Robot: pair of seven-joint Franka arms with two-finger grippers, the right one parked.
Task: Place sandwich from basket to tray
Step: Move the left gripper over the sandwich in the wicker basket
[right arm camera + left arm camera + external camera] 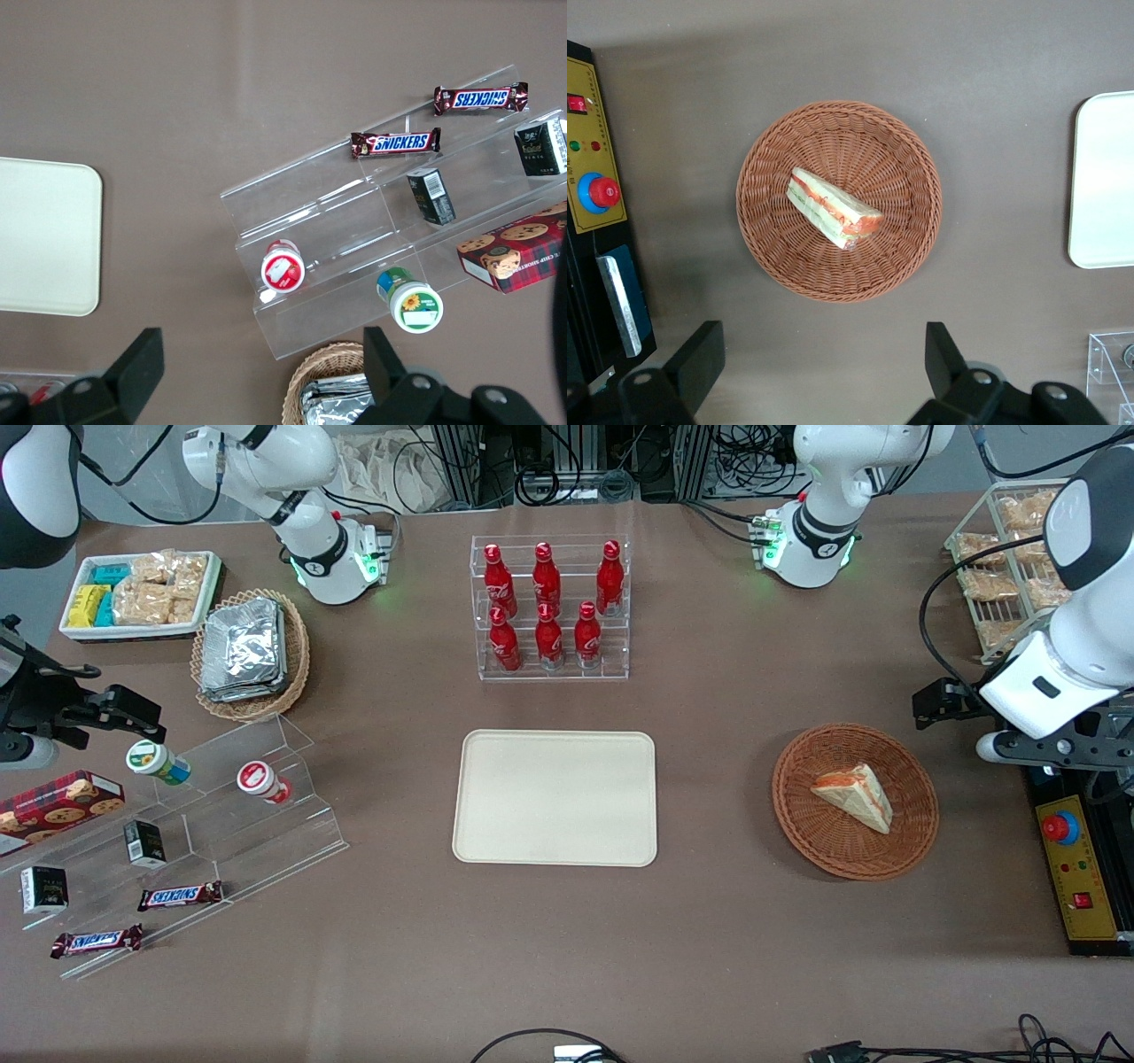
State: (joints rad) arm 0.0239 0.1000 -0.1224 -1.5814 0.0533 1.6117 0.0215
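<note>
The sandwich (852,795), a pale bread wedge with orange-red and green filling, lies in the round reddish-brown wicker basket (797,815). It also shows in the left wrist view (831,209), in the middle of the basket (771,257). The cream-beige tray (555,797) lies flat at the table's middle, bare, and its edge shows in the left wrist view (1103,177). My left gripper (952,704) hangs above the table beside the basket, a little farther from the front camera. Its fingers are wide open and empty (822,354), apart from the basket.
A control box with a red button (1076,868) lies at the working arm's table edge. A wire rack of snack packets (1001,567) stands farther back. A red-bottle rack (549,611) stands past the tray. An acrylic stand (221,806) and a foil-packet basket (251,651) lie toward the parked arm's end.
</note>
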